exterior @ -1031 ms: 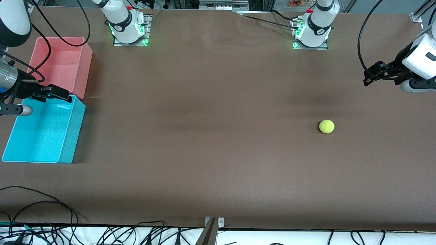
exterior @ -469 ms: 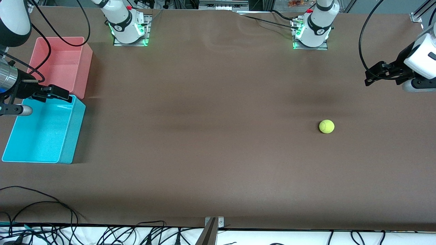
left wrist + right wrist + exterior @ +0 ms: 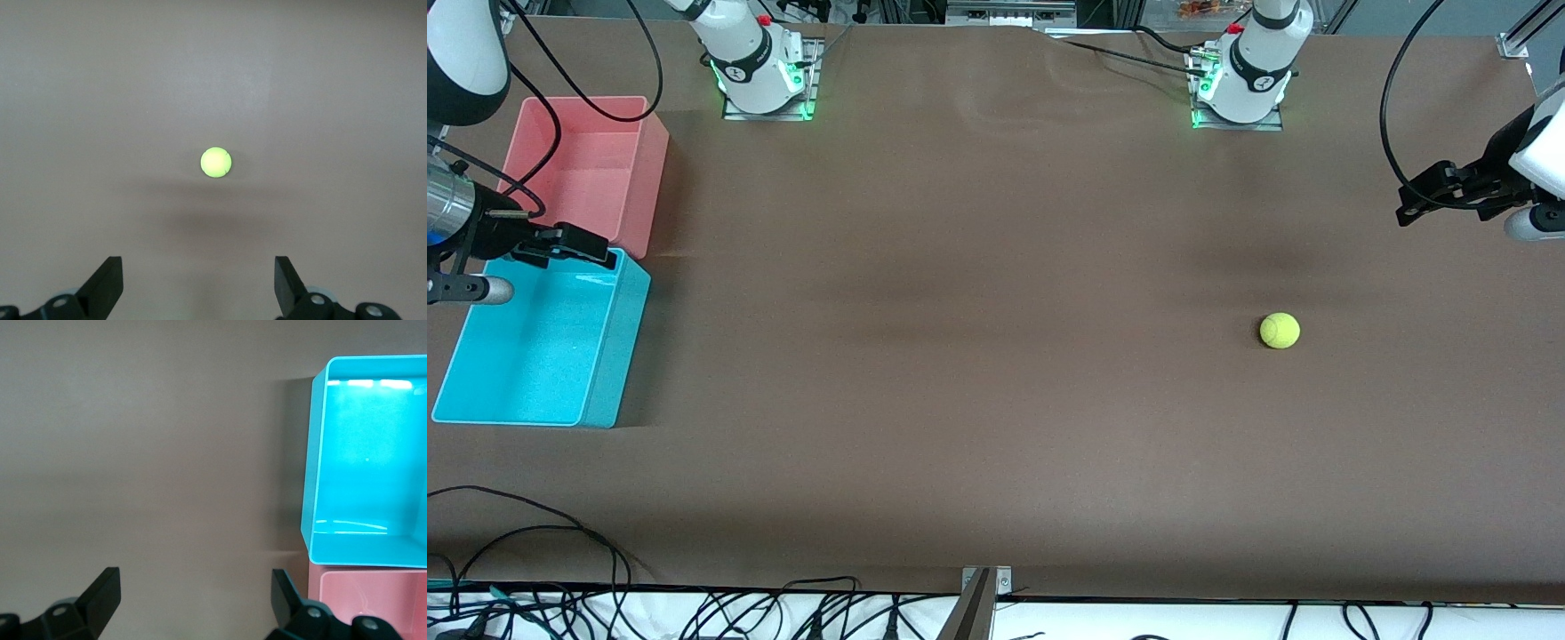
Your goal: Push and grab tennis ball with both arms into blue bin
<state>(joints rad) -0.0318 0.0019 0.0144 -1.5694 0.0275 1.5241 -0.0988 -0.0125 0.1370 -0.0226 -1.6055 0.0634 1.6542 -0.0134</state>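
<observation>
Over the table [image 3: 996,400], at the left arm's end: the left gripper [image 3: 1436,191] hangs in the air with its two fingers spread wide and nothing between them.
Left wrist view: both fingertips [image 3: 107,283] frame bare tabletop, and the tennis ball [image 3: 216,162] sits centred ahead of them, well apart from the claw.
Right gripper: the right gripper [image 3: 574,244] hovers over the corner of the blue bin [image 3: 618,356] that lies next to the pink bin [image 3: 654,169]; its fingers are likewise parted and empty. This arm waits.
Ball position: the tennis ball [image 3: 1280,330] rests alone on the brown surface toward the left arm's end, nearer the front camera than the left arm's base [image 3: 1240,84], and well apart from both bins.
Bins: the blue bin and the pink bin stand touching at the right arm's end, the blue one nearer the front camera; both look empty.
Handling: the ball is probably light, with a fuzzy felt cover that grips well and a shell that gives a little under pressure; it will roll freely at any nudge.
Where to hold: across its widest middle, fingers on either side, so it cannot squirt out.
Push: contact should be low and square, aimed along the table toward the right arm's end.
</observation>
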